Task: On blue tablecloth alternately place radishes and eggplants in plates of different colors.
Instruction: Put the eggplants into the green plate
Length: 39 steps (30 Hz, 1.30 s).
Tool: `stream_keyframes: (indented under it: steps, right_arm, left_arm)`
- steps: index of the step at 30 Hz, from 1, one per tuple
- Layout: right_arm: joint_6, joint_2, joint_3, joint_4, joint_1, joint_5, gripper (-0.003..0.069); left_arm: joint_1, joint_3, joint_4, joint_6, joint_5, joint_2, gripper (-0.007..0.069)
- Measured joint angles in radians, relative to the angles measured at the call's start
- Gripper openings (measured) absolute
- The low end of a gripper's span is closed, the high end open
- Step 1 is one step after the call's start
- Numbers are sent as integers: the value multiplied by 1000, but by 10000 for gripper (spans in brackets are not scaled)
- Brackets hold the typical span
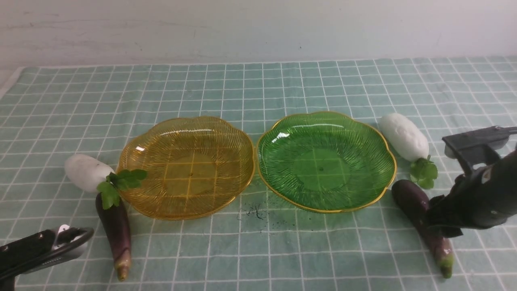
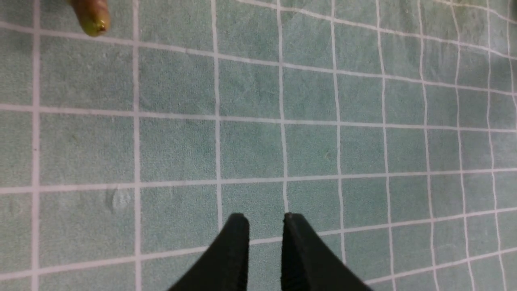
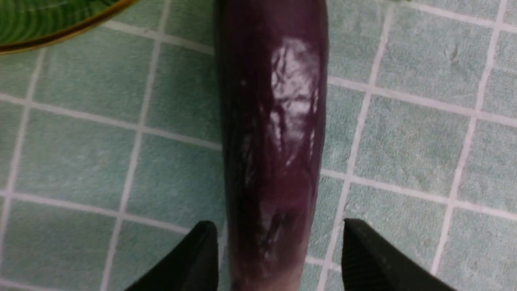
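Plates first: the amber plate [image 1: 190, 131] and the green plate [image 1: 327, 131] sit side by side in the middle of the blue tablecloth [image 1: 258, 85], amber on the robot's left. Their rims are so close I can't tell if they actually touch. All four veggies lie on the cloth outside the plates.

The left radish [image 1: 83, 171] lies just beside the amber plate's left edge, and its green leaves flop over onto that rim. Right in front of it the left eggplant [image 1: 115, 226] stretches toward the camera, stem tip at the near end, fat end tucked under those leaves. On the other side, the right radish [image 1: 404, 135] lies next to the green plate's right rim, leaves on its near end. The right eggplant [image 3: 274, 141] sits just in front of those leaves, close to the green plate, stem end nearest the camera.

The right tool [image 3: 276, 226] is low over the right eggplant, jaws spread wide with one finger on each side. The wrist view shows a strip of cloth between each finger and the purple skin, so it isn't squeezing it. The left tool [image 2: 264, 220] hangs over bare cloth near the left eggplant's stem tip, jaws parted only a little.

A few dark specks [image 1: 254, 212] mark the cloth in front of where the plates meet. A plain pale wall [image 1: 258, 28] stands behind the table.
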Motion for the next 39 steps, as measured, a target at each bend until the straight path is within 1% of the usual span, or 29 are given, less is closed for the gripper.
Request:
stream_keyframes:
  steps: [2,7,8,13,14,17,21,25,27,28,29,31,39]
  right_arm:
    - [8,42,-6,-13,0,-9,426]
    - [10,113,-9,-15,0,-10,433]
    - [10,119,-9,-15,0,-10,426]
    - [11,123,-17,-15,0,24,272]
    - [11,123,-17,-15,0,29,272]
    - [19,65,-73,-15,0,141,274]
    - [40,-18,-133,-14,0,196,274]
    - [22,-86,-210,58,0,165,274]
    - [-24,-79,-239,146,0,127,274]
    - [-39,-78,-240,153,0,121,274]
    - [-54,-70,-243,179,0,109,274]
    - [-126,-29,-249,254,0,76,274]
    - [-264,104,-289,373,12,27,274]
  left_arm:
    - [0,0,0,0,0,0,113]
    - [0,0,0,0,0,0,119]
    - [0,0,0,0,0,0,120]
    - [0,0,1,0,0,0,120]
    - [0,0,1,0,0,0,120]
    - [0,0,1,0,1,0,120]
    - [0,0,1,0,2,0,120]
    - [0,0,2,0,2,0,120]
    - [0,0,2,0,2,0,120]
    - [0,0,2,0,2,0,120]
    - [0,0,2,0,2,0,120]
    - [0,0,2,0,2,0,120]
    - [0,0,2,-1,2,0,122]
